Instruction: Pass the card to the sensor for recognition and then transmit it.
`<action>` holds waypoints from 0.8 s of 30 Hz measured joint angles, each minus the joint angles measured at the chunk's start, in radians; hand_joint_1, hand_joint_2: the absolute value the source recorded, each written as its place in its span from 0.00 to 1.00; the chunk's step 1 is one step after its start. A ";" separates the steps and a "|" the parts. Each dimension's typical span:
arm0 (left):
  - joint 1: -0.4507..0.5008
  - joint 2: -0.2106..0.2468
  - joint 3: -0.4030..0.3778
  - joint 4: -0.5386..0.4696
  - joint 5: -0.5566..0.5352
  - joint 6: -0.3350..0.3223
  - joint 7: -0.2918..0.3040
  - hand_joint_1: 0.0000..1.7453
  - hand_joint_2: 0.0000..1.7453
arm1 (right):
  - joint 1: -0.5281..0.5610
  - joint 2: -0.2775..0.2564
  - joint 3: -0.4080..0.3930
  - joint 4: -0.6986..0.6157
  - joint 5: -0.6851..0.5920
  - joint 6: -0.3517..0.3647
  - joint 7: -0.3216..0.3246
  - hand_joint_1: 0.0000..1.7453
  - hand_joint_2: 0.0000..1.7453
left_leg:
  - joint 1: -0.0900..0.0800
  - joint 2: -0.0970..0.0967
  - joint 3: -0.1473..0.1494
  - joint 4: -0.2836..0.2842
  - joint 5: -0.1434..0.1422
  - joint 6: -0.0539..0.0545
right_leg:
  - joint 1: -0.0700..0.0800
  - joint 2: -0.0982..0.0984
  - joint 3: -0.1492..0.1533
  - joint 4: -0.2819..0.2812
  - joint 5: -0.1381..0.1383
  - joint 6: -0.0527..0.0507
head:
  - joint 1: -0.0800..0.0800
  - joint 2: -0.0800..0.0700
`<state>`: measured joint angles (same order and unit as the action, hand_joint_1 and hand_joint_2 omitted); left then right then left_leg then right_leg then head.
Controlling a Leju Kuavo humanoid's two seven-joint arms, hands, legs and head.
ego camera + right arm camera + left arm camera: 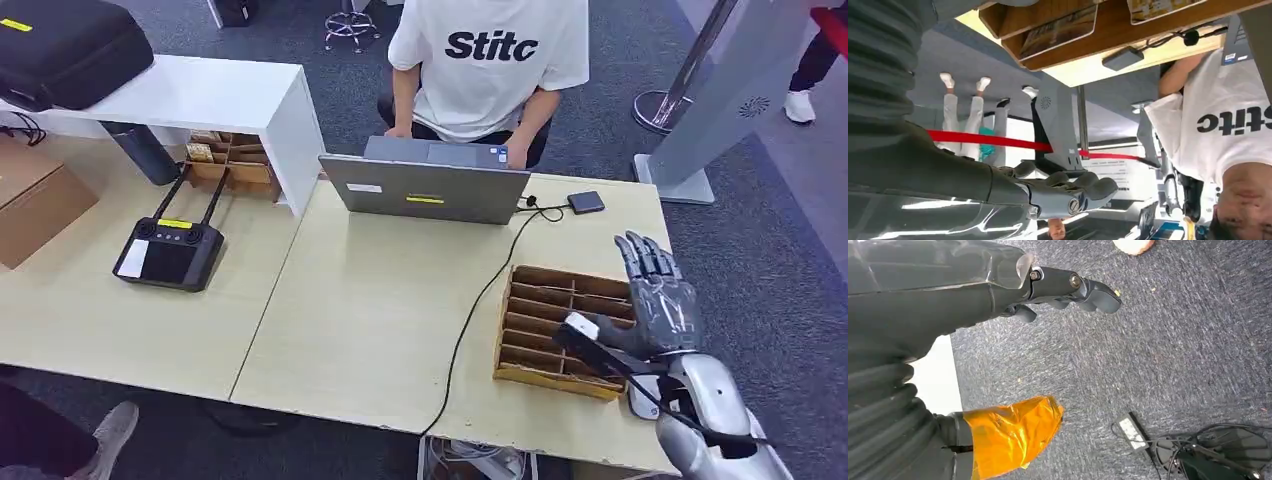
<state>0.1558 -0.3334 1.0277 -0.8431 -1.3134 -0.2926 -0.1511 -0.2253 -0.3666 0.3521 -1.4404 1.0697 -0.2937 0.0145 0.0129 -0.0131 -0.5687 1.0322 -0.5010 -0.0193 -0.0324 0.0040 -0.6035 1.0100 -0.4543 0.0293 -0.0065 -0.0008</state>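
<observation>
- Right hand (658,300) raised over the wooden divider tray's (540,330) right edge — fingers spread, holding nothing.
- Left hand (1068,287) hangs over carpet (1173,340), fingers loosely apart — nothing held.

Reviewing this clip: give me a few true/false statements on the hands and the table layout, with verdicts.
1. The right hand hovers over the wooden divided tray, holding nothing. True.
2. The laptop lies flat and closed. False: it stands open, facing the person in the white shirt.
3. The left hand hangs over carpet, holding nothing. True.
4. The black remote controller sits inside the tray. False: it rests on the table, far to the tray's left.
</observation>
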 joint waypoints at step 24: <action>0.000 -0.001 0.023 -0.005 -0.019 -0.007 -0.008 0.00 1.00 | 0.000 0.012 0.001 0.069 0.008 -0.008 0.005 0.00 1.00 | 0.000 0.000 0.000 0.000 0.000 0.000 | 0.000 0.000 0.000 0.000 0.000 0.000 | 0.000 0.000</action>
<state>0.1554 -0.3342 1.0506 -0.8484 -1.3329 -0.2995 -0.1591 -0.2254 -0.3544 0.3532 -1.3710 1.0773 -0.3021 0.0191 0.0129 -0.0131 -0.5687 1.0322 -0.5010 -0.0193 -0.0324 0.0040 -0.6034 1.0100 -0.4543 0.0293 -0.0065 -0.0008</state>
